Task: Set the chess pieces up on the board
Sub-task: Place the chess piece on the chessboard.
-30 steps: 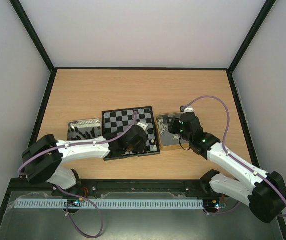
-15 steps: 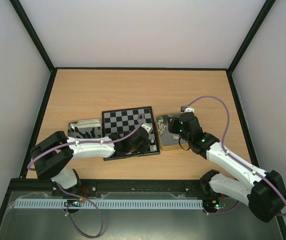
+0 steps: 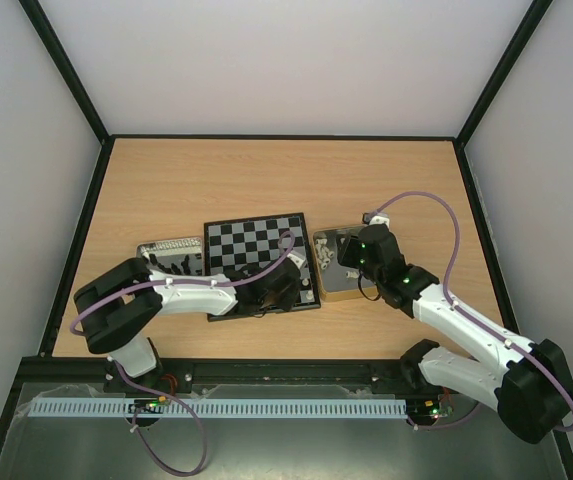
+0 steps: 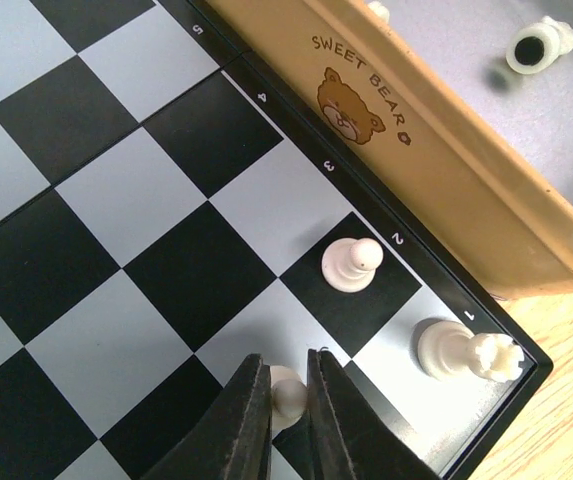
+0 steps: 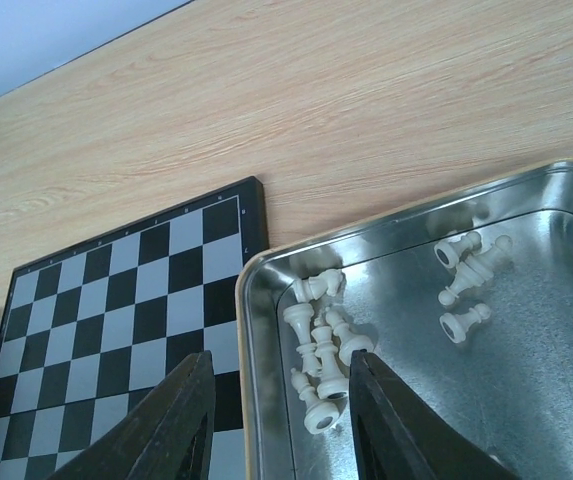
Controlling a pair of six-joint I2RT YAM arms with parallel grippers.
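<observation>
The board lies mid-table, and in the left wrist view the board fills most of the frame. My left gripper is low over its near right corner, shut on a cream-white pawn that stands on a light square. Another white pawn and a taller white piece stand near that corner. My right gripper hangs open above the left end of a metal tin, over a heap of white pieces. Nothing is between its fingers.
The gold-walled tin lies against the board's right edge, with more white pieces lying loose inside. A second tin with black pieces sits at the board's left. Bare wooden table stretches behind.
My left arm has swung its elbow to the right and carried the gripper a little toward the board's near right corner. The right arm has hardly moved.
</observation>
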